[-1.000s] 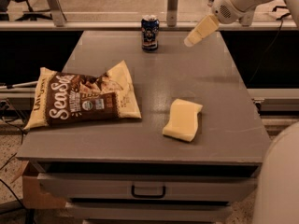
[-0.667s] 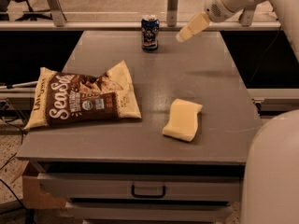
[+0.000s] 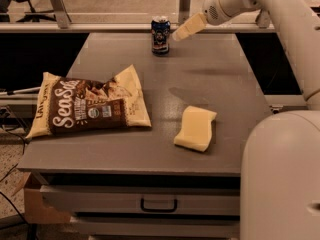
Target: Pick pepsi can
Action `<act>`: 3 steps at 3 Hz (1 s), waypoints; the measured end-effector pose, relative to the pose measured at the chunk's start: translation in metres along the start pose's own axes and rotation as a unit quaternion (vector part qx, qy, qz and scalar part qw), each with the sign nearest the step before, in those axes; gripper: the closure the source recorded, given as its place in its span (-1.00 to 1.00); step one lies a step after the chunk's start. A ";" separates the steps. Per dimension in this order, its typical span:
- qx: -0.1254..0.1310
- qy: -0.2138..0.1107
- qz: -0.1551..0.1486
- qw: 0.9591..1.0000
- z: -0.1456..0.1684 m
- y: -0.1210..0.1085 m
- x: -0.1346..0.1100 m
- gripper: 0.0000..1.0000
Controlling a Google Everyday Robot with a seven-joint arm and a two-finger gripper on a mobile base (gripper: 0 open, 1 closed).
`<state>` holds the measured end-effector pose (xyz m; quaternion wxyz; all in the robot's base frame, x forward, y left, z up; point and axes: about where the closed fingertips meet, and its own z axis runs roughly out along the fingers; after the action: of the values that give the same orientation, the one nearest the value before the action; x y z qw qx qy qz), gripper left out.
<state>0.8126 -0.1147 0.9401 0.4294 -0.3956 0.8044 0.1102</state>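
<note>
Your gripper (image 3: pixel 181 32), just right of the pepsi can (image 3: pixel 160 35) at the bench's (image 3: pixel 215 84) far edge, shows you only one pale wedge. The can's print is too small to read, and the arm (image 3: pixel 280 19) is cut by the top and right edges.

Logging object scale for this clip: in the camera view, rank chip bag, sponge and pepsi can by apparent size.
1. chip bag
2. yellow sponge
3. pepsi can, farthest from the camera, so shrunk by distance.
The gripper hangs close beside it.
</note>
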 end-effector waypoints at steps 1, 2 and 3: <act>-0.029 -0.014 0.004 0.999 0.022 0.015 -0.012 -1.00; -0.058 -0.017 0.003 0.998 0.042 0.030 -0.018 -1.00; -0.085 -0.010 -0.001 0.996 0.072 0.045 -0.025 -1.00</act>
<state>0.8309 -0.0344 0.9085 0.4022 -0.4307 0.7873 0.1815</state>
